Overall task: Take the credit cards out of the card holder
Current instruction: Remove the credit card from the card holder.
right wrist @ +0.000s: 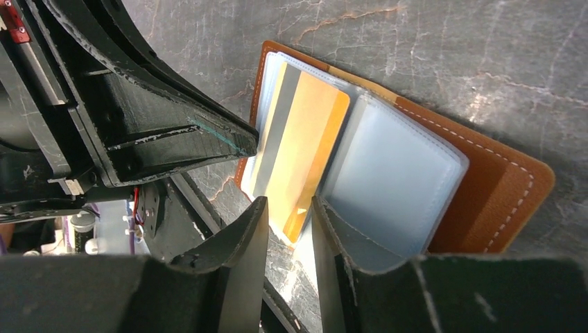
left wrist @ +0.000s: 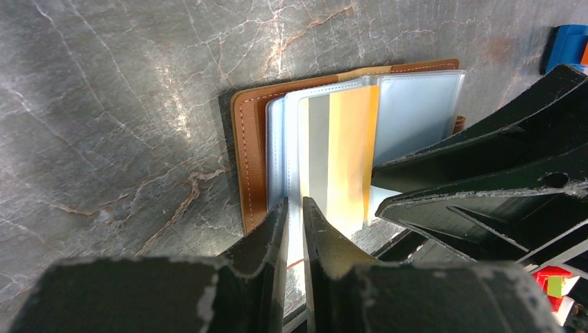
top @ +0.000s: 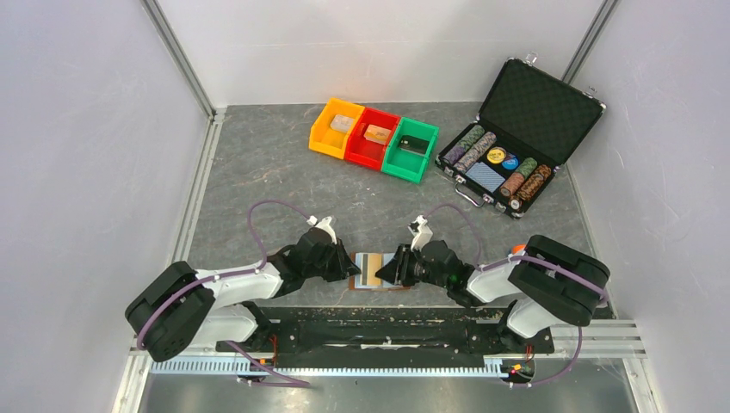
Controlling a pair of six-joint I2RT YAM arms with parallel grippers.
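The brown leather card holder (top: 380, 287) lies spread open at the table's near edge, between my two grippers. Its pale pockets fan up from the leather cover (left wrist: 249, 149) (right wrist: 509, 191). A gold credit card (left wrist: 350, 149) (right wrist: 308, 139) (top: 370, 269) with a grey stripe sticks partly out of a clear pocket. My left gripper (left wrist: 295, 206) (top: 349, 268) is shut on the edge of a pale pocket of the card holder. My right gripper (right wrist: 289, 208) (top: 388, 269) stands slightly open, the card's near corner in the gap and one finger against a pale pocket.
Orange (top: 335, 127), red (top: 371, 138) and green (top: 411, 151) bins stand at the back middle. An open black chip case (top: 519, 142) with poker chips sits at the back right. The arms' mounting rail (top: 379, 331) runs right beneath the card holder.
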